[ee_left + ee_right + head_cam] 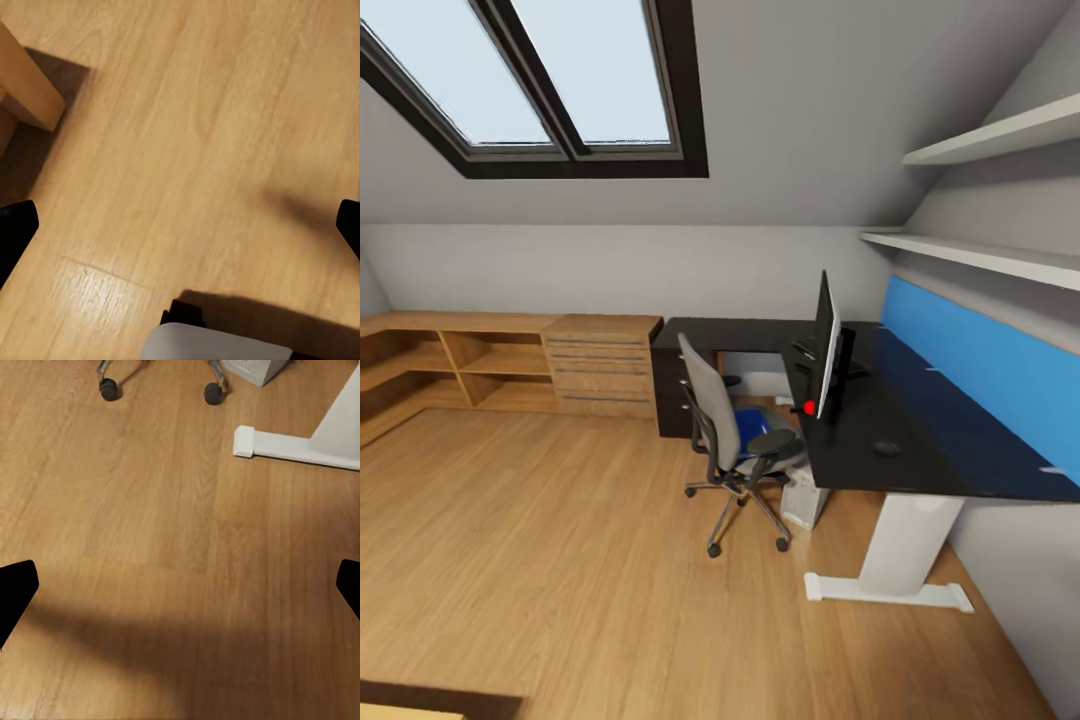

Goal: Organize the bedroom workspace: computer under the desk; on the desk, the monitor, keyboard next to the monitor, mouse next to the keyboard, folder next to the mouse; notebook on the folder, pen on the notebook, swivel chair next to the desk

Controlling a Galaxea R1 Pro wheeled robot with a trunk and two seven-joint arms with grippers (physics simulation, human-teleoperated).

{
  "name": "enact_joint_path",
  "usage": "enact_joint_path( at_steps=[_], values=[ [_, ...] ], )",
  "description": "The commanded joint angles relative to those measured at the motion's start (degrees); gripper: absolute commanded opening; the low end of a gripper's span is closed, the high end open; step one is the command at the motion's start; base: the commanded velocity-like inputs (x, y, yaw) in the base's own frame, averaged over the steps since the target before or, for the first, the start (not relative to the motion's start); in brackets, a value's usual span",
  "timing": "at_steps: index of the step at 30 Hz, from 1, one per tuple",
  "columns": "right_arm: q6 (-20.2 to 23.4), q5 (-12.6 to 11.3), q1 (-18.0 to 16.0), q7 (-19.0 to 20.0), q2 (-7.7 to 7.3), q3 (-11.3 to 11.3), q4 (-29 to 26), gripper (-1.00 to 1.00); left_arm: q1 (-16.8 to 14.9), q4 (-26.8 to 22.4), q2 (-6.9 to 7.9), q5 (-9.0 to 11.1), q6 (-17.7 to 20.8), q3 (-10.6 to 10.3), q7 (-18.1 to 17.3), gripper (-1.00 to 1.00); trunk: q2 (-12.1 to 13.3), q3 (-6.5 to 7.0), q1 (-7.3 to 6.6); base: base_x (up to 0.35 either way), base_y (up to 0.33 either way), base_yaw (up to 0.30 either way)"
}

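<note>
From the head view, the swivel chair [735, 440] stands at the desk [880, 420] with the blue folder [756, 420] on its seat, the monitor [825, 345] upright on the glossy top and a small dark mouse [887, 448] near it; the folder looks thin, light and bendy, best pinched at a free edge.

The left wrist view gives bare wood floor [210, 135] between the widely parted, empty fingers of the left gripper [180, 232].

The right wrist view adds chair castors [109, 390] and the desk's white foot [292, 444], well ahead of the right gripper [180, 592], likewise spread wide and empty.
</note>
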Motion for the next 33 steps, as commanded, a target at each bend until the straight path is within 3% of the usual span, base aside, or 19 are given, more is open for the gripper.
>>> enact_joint_path(
  at_steps=[1,6,13,24,33],
  values=[
    [-0.1,0.6,0.0,-0.5,0.01,0.0,0.0,1.00,0.0,0.0,-0.01,0.3,-0.1,-0.1,-0.1,1.00,0.0,-0.06,0.02,0.075,0.074,0.000],
    [-0.1,0.6,0.0,-0.5,0.03,0.1,0.1,1.00,0.0,-0.6,-0.09,0.5,-0.2,0.0,-0.3,1.00,0.0,-0.06,0.02,0.016,0.016,-0.034],
    [-0.1,0.6,0.0,-0.5,0.06,0.1,0.1,1.00,0.0,-0.7,-0.15,0.5,-0.1,0.0,0.0,1.00,-2.8,-1.31,1.55,0.001,0.001,-0.161],
    [-0.1,0.6,0.0,-0.5,0.07,0.0,0.1,1.00,0.0,-0.4,-0.04,0.5,-0.1,0.0,-0.3,1.00,-2.8,-1.31,1.55,0.012,0.010,-0.010],
    [0.0,0.2,-0.1,-0.6,-0.24,-0.4,0.2,1.00,0.0,1.3,-0.12,0.5,-0.1,0.1,-0.4,1.00,-2.8,-1.31,1.55,0.196,0.165,0.000]
  ],
)
